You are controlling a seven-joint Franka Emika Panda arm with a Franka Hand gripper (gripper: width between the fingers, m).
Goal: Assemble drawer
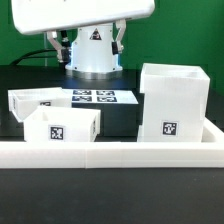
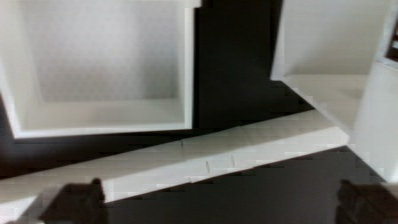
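In the exterior view the large cube-shaped shell [image 1: 172, 102] stands at the right with a tag on its front. Two small open-topped trays sit at the left, one in front [image 1: 61, 126] with a tag and one behind it [image 1: 33, 101]. In the wrist view my gripper [image 2: 222, 205] is open and empty. Its dark fingertips [image 2: 79, 201] stand wide apart over bare dark table. Beyond them I see an open-topped tray [image 2: 98, 75] from above and part of the shell [image 2: 338, 55]. In the exterior view the arm's white body [image 1: 90, 12] shows; the fingers show below it.
The long low white rail [image 1: 110, 152] runs across the front of the parts; in the wrist view it [image 2: 222, 155] lies slantwise between my fingers and the tray. The marker board [image 1: 95, 97] lies before the robot base [image 1: 93, 50]. A dark gap [image 2: 231, 70] separates tray and shell.
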